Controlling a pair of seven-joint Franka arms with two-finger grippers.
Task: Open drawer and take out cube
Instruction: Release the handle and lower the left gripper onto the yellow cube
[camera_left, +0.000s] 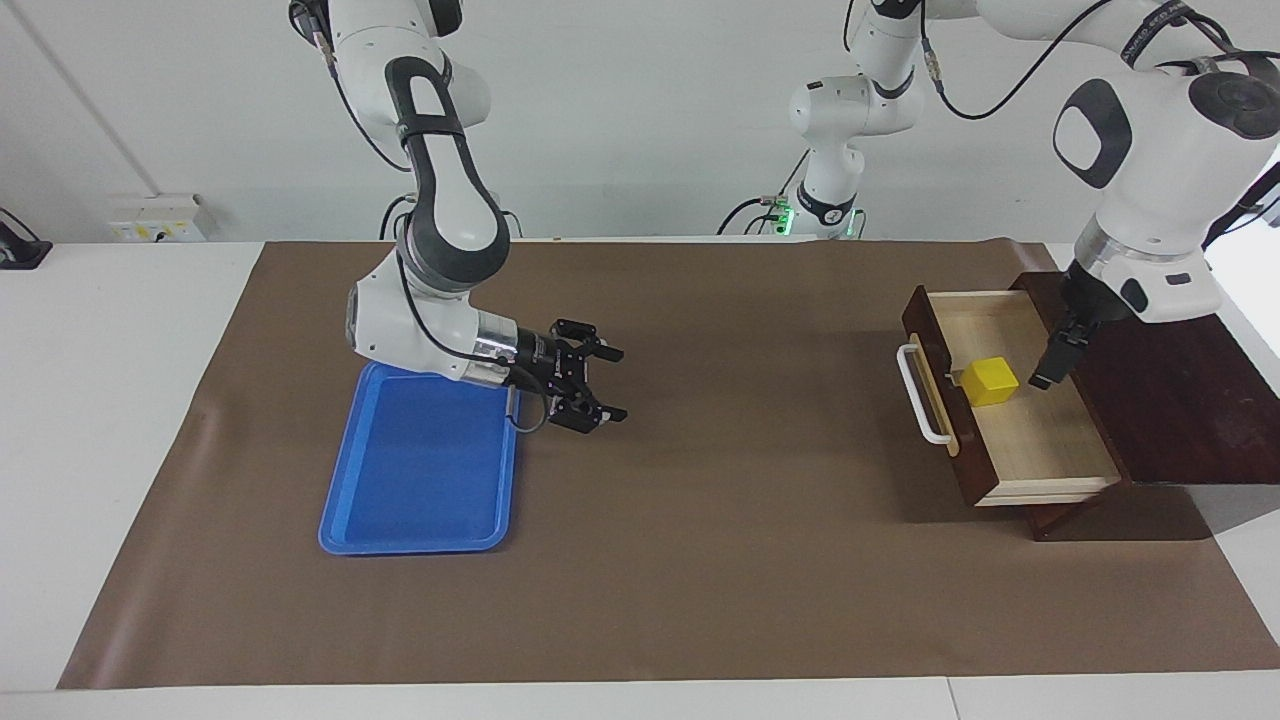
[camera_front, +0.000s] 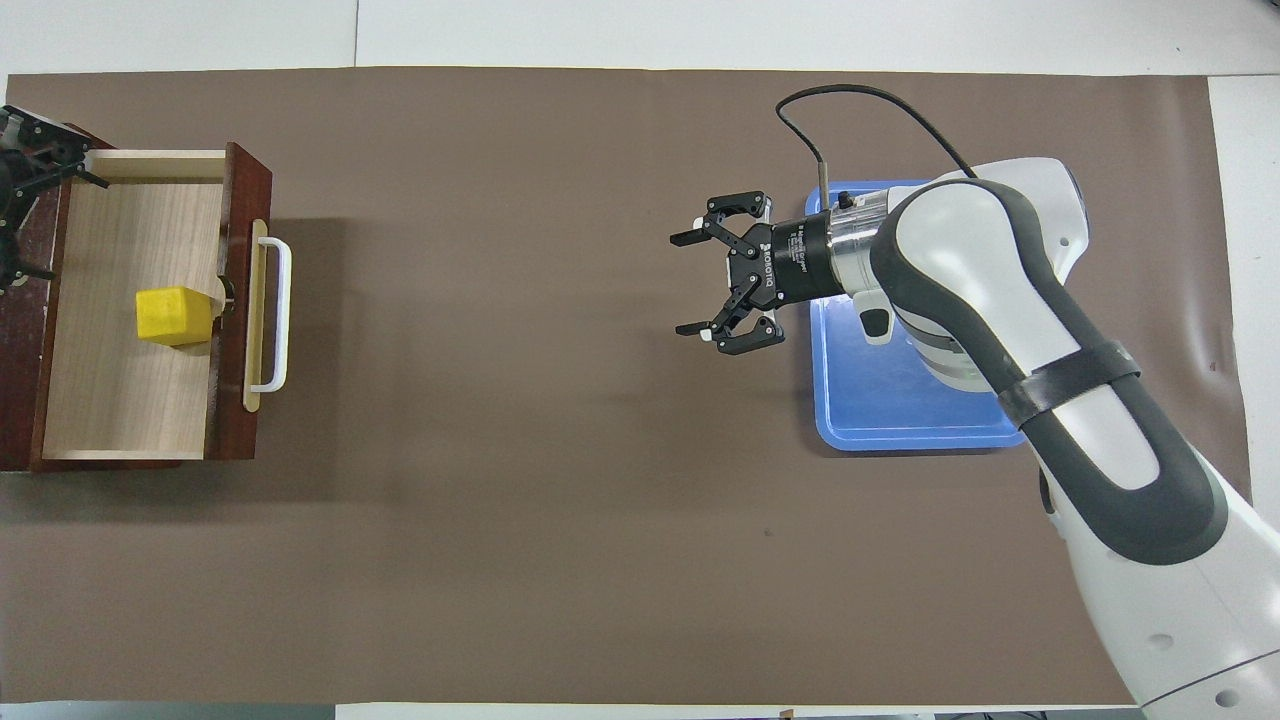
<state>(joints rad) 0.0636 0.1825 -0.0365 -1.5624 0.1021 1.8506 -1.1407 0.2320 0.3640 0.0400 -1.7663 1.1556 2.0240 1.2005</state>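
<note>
The dark brown drawer (camera_left: 1040, 440) (camera_front: 130, 400) stands pulled out of its cabinet, its white bar handle (camera_left: 920, 395) (camera_front: 275, 313) facing the middle of the table. Inside, on the pale wood floor close to the front panel, sits the yellow cube (camera_left: 990, 381) (camera_front: 172, 316). My left gripper (camera_left: 1050, 368) (camera_front: 55, 225) hangs open and empty over the drawer's inner end, by the cabinet's edge, apart from the cube. My right gripper (camera_left: 598, 385) (camera_front: 715, 285) is open and empty, low over the brown mat beside the blue tray.
A flat blue tray (camera_left: 420, 470) (camera_front: 900, 400) lies toward the right arm's end, with the right arm's wrist over one corner. The dark cabinet top (camera_left: 1150, 380) takes up the left arm's end. A brown mat (camera_left: 700, 520) covers the table between them.
</note>
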